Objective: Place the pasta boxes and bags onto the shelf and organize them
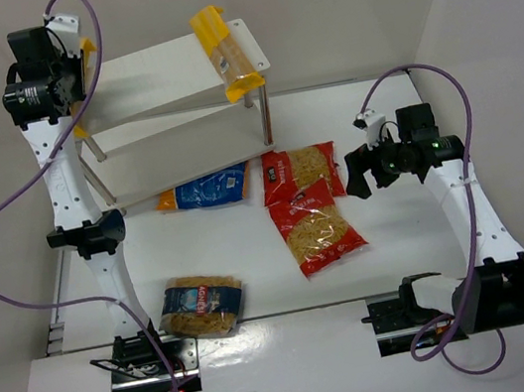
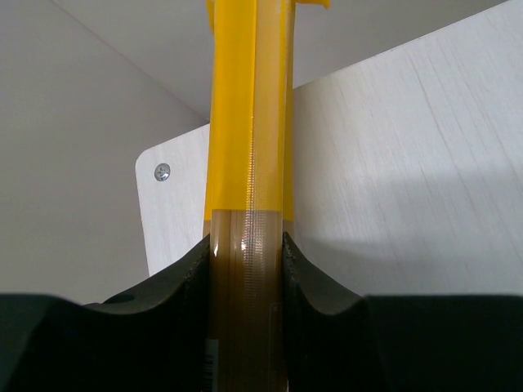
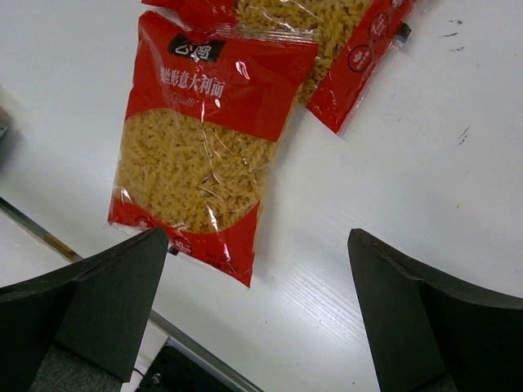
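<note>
The white two-tier shelf (image 1: 161,72) stands at the back. One yellow spaghetti pack (image 1: 223,52) lies across the right end of its top board. My left gripper (image 1: 80,82) is at the shelf's left end, shut on a second yellow spaghetti pack (image 2: 249,122) that stands over the top board's corner (image 2: 392,163). A blue yellow-edged bag (image 1: 205,187) lies by the lower board's front edge. Two red windowed bags (image 1: 300,171) (image 1: 316,229) overlap on the table. My right gripper (image 1: 359,172) is open just right of them, above the table. A clear blue-labelled bag (image 1: 200,307) lies near the left arm's base.
White enclosure walls stand behind and to both sides of the shelf. Purple cables loop off both arms (image 1: 6,229). In the right wrist view the nearer red bag (image 3: 204,139) lies close to the table's edge strip (image 3: 49,238), with bare table to its right.
</note>
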{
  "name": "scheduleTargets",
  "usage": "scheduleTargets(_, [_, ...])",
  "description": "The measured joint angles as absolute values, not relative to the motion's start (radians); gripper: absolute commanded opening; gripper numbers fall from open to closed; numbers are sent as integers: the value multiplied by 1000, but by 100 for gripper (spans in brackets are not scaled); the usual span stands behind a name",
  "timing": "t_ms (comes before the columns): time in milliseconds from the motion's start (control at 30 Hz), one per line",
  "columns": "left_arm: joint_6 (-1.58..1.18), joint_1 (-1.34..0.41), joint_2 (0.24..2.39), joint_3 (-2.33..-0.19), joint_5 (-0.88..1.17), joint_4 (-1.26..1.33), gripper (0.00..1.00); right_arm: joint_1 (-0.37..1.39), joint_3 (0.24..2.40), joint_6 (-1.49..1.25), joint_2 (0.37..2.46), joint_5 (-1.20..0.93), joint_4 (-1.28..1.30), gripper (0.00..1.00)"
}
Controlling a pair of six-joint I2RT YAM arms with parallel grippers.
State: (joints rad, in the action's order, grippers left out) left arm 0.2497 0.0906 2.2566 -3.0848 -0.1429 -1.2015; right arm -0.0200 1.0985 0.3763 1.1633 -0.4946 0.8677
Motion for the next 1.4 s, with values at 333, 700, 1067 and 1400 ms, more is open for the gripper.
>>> scheduleTargets(333, [233, 94, 2225, -3029, -126, -1193, 0, -20, 1098, 376, 1163, -496, 868, 99])
scheduleTargets(700, [231, 93, 2165, -2973, -102, -1242, 33, -20, 1098, 379, 1163, -525, 868, 99])
scheduleTargets(1067, [231, 89, 2129, -2962, -99, -1264, 85, -29, 1087, 384, 1152, -540, 868, 99])
scheduleTargets(1400, [231, 88, 2067, -2964, -104, -1264, 100, -31, 1086, 384, 1126, -542, 867, 99])
